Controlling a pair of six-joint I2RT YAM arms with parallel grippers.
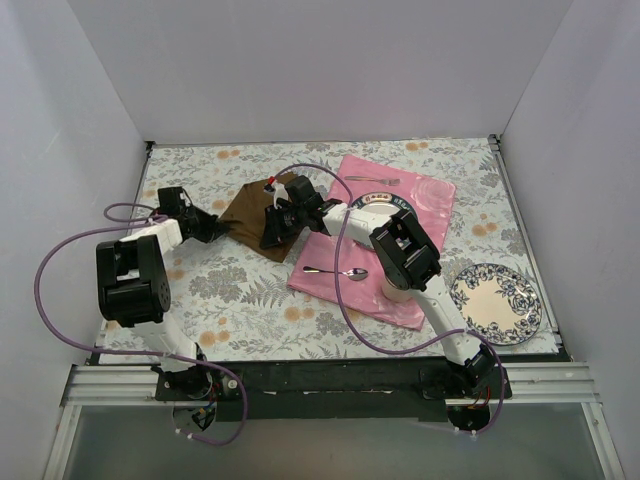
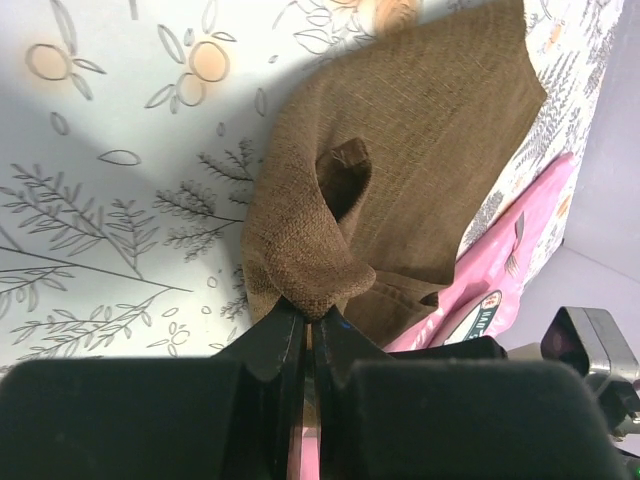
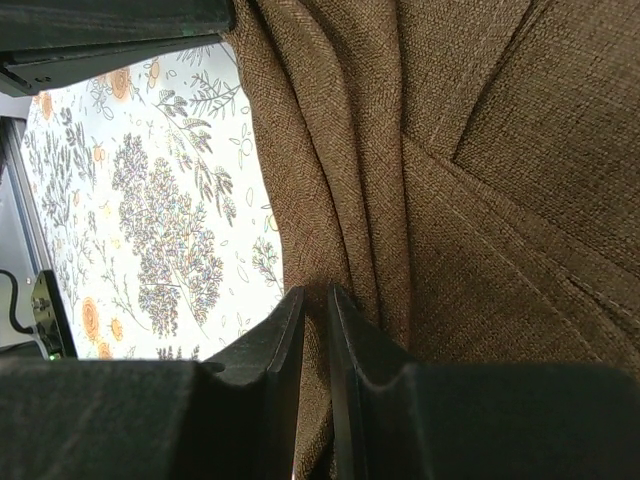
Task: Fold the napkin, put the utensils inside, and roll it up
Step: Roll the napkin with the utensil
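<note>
The dark brown napkin point(image 1: 248, 212) lies rumpled on the floral table between the two arms. My left gripper point(image 1: 213, 228) is shut on the napkin's left corner, which bunches over its fingertips in the left wrist view point(image 2: 310, 285). My right gripper point(image 1: 272, 238) is shut on the napkin's near edge, with folds of cloth point(image 3: 400, 180) running between the jaws. A silver fork point(image 1: 372, 180) lies at the far edge of the pink cloth mat point(image 1: 425, 205). A silver spoon point(image 1: 337, 272) lies on the mat's near part.
A blue-patterned white plate point(image 1: 495, 302) sits at the right near the table's front. White walls close in the table on three sides. The right arm point(image 1: 405, 250) stretches across the pink mat.
</note>
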